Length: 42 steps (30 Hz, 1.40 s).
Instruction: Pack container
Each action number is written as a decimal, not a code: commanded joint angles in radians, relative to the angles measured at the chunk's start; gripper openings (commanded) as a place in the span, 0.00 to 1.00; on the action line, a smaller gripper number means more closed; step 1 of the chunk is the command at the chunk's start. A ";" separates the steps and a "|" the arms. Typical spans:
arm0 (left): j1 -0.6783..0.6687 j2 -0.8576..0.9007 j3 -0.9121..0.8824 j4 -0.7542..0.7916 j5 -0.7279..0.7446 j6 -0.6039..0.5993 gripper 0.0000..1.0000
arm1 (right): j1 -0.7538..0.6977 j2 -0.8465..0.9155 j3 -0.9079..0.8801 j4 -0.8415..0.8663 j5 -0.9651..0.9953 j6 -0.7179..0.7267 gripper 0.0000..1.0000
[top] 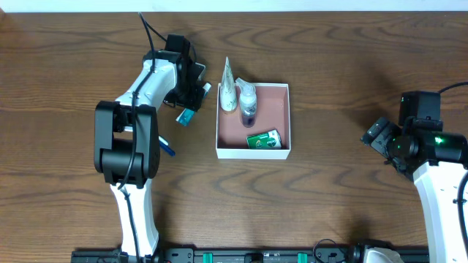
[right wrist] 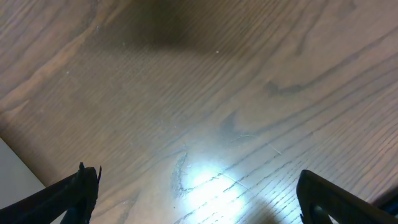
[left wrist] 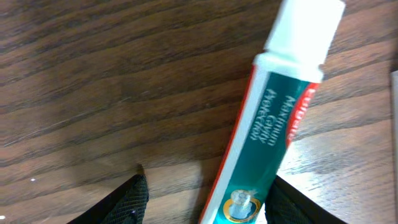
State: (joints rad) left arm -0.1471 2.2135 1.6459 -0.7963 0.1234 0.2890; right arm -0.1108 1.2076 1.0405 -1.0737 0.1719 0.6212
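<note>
The container (top: 272,109) is a shallow square box with white walls and a pink-brown inside, at the table's middle. In it are a white tube (top: 227,89) leaning on the far left corner, a clear bottle with dark contents (top: 248,102) and a green pack (top: 263,139). A teal toothpaste tube with a white cap (left wrist: 273,118) lies on the wood left of the container (top: 187,115). My left gripper (left wrist: 208,202) is open with the tube's tail between its fingers, close to the right finger (top: 191,91). My right gripper (right wrist: 199,199) is open and empty over bare wood at the far right (top: 380,137).
A blue object (top: 167,147) lies on the table partly under the left arm. The table's far edge runs along the top of the overhead view.
</note>
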 commanded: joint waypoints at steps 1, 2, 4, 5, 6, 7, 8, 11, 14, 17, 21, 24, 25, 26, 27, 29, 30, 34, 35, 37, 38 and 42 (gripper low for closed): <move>-0.005 0.031 -0.006 -0.003 -0.035 0.005 0.57 | -0.010 0.002 0.006 0.000 0.004 0.014 0.99; -0.006 0.031 -0.006 -0.003 -0.035 0.003 0.55 | -0.010 0.002 0.006 0.000 0.004 0.014 0.99; -0.010 0.031 -0.006 -0.003 -0.034 -0.015 0.51 | -0.010 0.002 0.006 0.000 0.004 0.014 0.99; -0.011 0.031 -0.006 -0.003 -0.033 -0.026 0.50 | -0.010 0.002 0.006 0.000 0.004 0.014 0.99; -0.013 0.031 -0.006 -0.003 -0.029 -0.029 0.49 | -0.010 0.002 0.006 0.000 0.004 0.014 0.99; -0.016 0.031 -0.006 -0.003 -0.024 -0.029 0.47 | -0.010 0.002 0.006 0.000 0.004 0.014 0.99; -0.017 0.031 -0.006 -0.003 -0.019 -0.029 0.47 | -0.010 0.002 0.006 0.000 0.004 0.014 0.99; -0.024 0.031 -0.006 -0.003 0.011 -0.029 0.46 | -0.010 0.002 0.006 0.000 0.004 0.014 0.99; -0.029 0.031 -0.006 -0.003 0.079 -0.029 0.40 | -0.010 0.002 0.006 0.000 0.004 0.014 0.99; -0.032 0.031 -0.006 -0.002 0.145 -0.038 0.29 | -0.010 0.002 0.006 0.000 0.004 0.014 0.99; -0.033 0.031 -0.006 0.001 0.149 -0.119 0.24 | -0.010 0.002 0.006 0.000 0.004 0.014 0.99; -0.033 0.031 -0.006 0.001 0.149 -0.131 0.21 | -0.010 0.002 0.006 0.000 0.004 0.014 0.99; -0.033 0.031 -0.006 0.001 0.150 -0.131 0.21 | -0.010 0.002 0.006 0.000 0.004 0.014 0.99; -0.033 0.031 -0.006 0.001 0.150 -0.131 0.20 | -0.010 0.002 0.006 0.000 0.004 0.014 0.99; -0.033 0.031 -0.006 0.001 0.150 -0.131 0.20 | -0.010 0.002 0.006 0.000 0.004 0.014 0.99; -0.033 0.031 -0.006 0.006 0.149 -0.130 0.19 | -0.010 0.002 0.006 0.000 0.004 0.014 0.99; -0.033 0.031 -0.006 0.011 0.149 -0.130 0.14 | -0.010 0.002 0.006 0.000 0.004 0.014 0.99; -0.033 0.029 -0.005 0.039 0.149 -0.135 0.13 | -0.010 0.002 0.006 0.000 0.004 0.014 0.99; -0.033 0.029 -0.003 0.043 0.149 -0.139 0.13 | -0.010 0.002 0.006 0.000 0.004 0.014 0.99; -0.031 0.028 0.008 0.042 0.149 -0.151 0.13 | -0.010 0.002 0.006 0.000 0.004 0.014 0.99; -0.028 0.027 0.016 0.042 0.149 -0.166 0.13 | -0.010 0.002 0.006 0.000 0.004 0.014 0.99; -0.010 0.011 0.047 0.043 0.149 -0.220 0.13 | -0.010 0.002 0.006 0.000 0.004 0.014 0.99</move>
State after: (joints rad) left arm -0.1730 2.2173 1.6524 -0.7536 0.2672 0.1200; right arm -0.1108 1.2076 1.0405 -1.0740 0.1719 0.6212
